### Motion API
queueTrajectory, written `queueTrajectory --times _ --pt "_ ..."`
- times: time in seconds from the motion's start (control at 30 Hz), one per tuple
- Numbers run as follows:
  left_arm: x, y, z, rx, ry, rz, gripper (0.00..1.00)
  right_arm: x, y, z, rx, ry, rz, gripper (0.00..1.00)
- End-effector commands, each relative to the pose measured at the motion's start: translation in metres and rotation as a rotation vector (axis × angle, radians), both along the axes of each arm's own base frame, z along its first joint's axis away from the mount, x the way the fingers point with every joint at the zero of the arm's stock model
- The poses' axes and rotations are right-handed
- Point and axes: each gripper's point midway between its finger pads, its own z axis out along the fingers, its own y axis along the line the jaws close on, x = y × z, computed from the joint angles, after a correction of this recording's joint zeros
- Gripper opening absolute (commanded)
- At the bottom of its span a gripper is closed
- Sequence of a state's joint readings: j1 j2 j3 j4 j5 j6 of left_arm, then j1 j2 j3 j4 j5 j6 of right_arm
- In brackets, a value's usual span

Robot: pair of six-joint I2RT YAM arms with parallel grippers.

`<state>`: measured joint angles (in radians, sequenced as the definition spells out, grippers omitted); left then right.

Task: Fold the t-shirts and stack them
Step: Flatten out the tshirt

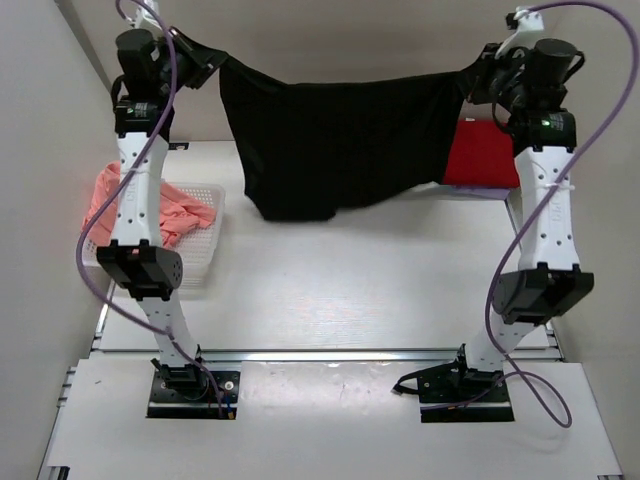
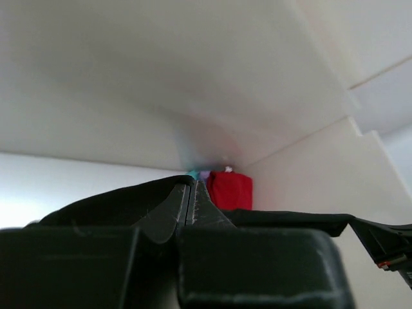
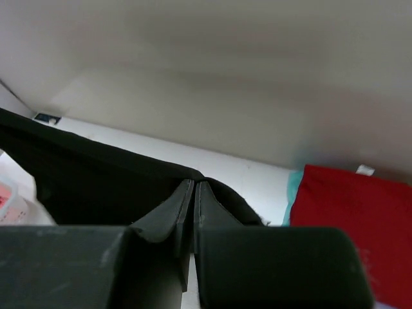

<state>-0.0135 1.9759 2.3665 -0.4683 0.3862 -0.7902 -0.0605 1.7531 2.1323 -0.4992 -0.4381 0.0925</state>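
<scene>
**Black t-shirt stretched in the air between two pinching grippers**

Left, near side: white mesh basket (image 1: 205, 262) on the table (image 1: 350, 300), with the salmon-pink t-shirt (image 1: 165, 212) crumpled inside, spilling over the left rim and partly hidden behind the left arm.

Far left, raised high: left gripper (image 1: 207, 62), pressed together on one upper corner of the black t-shirt (image 1: 330, 150). In the left wrist view, fingers closed edge to edge, with black cloth pinched between them and running off to both sides.

Centre: black t-shirt hanging as a wide sheet between the two grippers. Top edge sagging slightly in the middle; lower edge deepest left of centre and rising toward the right. Contact of the lower edge with the table not discernible.

Far right, raised high: right gripper (image 1: 480, 72), likewise pinching the opposite upper corner of the black t-shirt. In the right wrist view, fingers clamped tight, with black fabric at their tips trailing off to the left.

Far right on the table, below the right gripper: red t-shirt (image 1: 485, 155), folded flat, left part hidden behind the black cloth, resting on a pale layer visible at its near edge. Teal t-shirt (image 3: 291, 193) visible as a narrow strip just left of the red one in the right wrist view. Lilac t-shirt (image 2: 205, 174) visible as a small sliver between teal and red in the left wrist view, too small for detail.
</scene>
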Motion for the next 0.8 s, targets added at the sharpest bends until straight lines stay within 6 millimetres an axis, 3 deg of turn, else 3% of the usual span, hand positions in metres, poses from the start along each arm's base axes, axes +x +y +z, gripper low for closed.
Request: queueTrajectory --times 0.0,0.07,0.13,0.17,0.2,0.23,0.27,0.33,0.37,0.43,0.47,0.53,0.57,0.6,0.63,0.67,0.77 --pt "-0.082 -0.004 0.112 0.007 -0.274 -0.047 0.00 -0.031 -0.013 0.049 -0.016 -0.128 -0.035 0.00" --pt "-0.101 -0.013 0.108 0.036 -0.258 -0.077 0.00 -0.032 -0.017 0.028 -0.016 -0.073 -0.039 0.00" --pt "-0.107 -0.024 0.068 0.070 -0.170 -0.107 0.00 -0.035 -0.021 -0.002 -0.008 -0.007 -0.039 0.00" --pt "-0.126 -0.026 0.075 0.075 -0.198 -0.102 0.00 -0.036 -0.022 -0.012 0.004 0.017 -0.039 0.00" --pt "-0.122 -0.026 0.037 0.078 -0.122 -0.104 0.00 -0.042 -0.020 -0.032 0.014 0.064 -0.026 0.00" --pt "-0.136 -0.029 0.017 0.068 -0.092 -0.111 0.00 -0.047 -0.021 -0.038 0.017 0.069 -0.021 0.00" --pt "-0.155 -0.029 0.022 0.053 -0.122 -0.112 0.00 -0.047 -0.021 -0.069 0.024 0.139 -0.021 0.00" --pt "-0.167 -0.027 -0.051 0.039 0.034 -0.121 0.00 -0.066 -0.016 -0.114 0.023 0.227 -0.008 0.00" --pt "-0.187 -0.029 -0.057 0.040 0.046 -0.132 0.00 -0.077 -0.010 -0.115 0.011 0.224 0.008 0.00" --pt "-0.209 -0.027 -0.127 0.038 0.206 -0.141 0.00 -0.102 -0.006 -0.168 0.007 0.349 0.001 0.00" --pt "-0.227 -0.028 -0.130 0.035 0.206 -0.148 0.00 -0.117 0.000 -0.169 -0.006 0.347 0.014 0.01" --pt "-0.253 -0.031 -0.189 0.016 0.340 -0.170 0.00 -0.150 0.002 -0.224 -0.006 0.487 0.006 0.00" --pt "-0.263 -0.031 -0.196 0.000 0.352 -0.163 0.00 -0.167 0.005 -0.226 0.001 0.494 0.011 0.00" --pt "-0.275 -0.033 -0.228 -0.016 0.435 -0.178 0.00 -0.184 0.005 -0.256 0.012 0.579 0.004 0.00" --pt "-0.288 -0.036 -0.247 -0.052 0.483 -0.199 0.00 -0.207 0.007 -0.276 0.038 0.642 -0.002 0.01" --pt "-0.298 -0.041 -0.252 -0.076 0.500 -0.221 0.00 -0.216 0.008 -0.279 0.044 0.650 -0.003 0.00" --pt "-0.325 -0.053 -0.291 -0.110 0.624 -0.262 0.00 -0.264 0.012 -0.323 0.065 0.825 -0.031 0.00"
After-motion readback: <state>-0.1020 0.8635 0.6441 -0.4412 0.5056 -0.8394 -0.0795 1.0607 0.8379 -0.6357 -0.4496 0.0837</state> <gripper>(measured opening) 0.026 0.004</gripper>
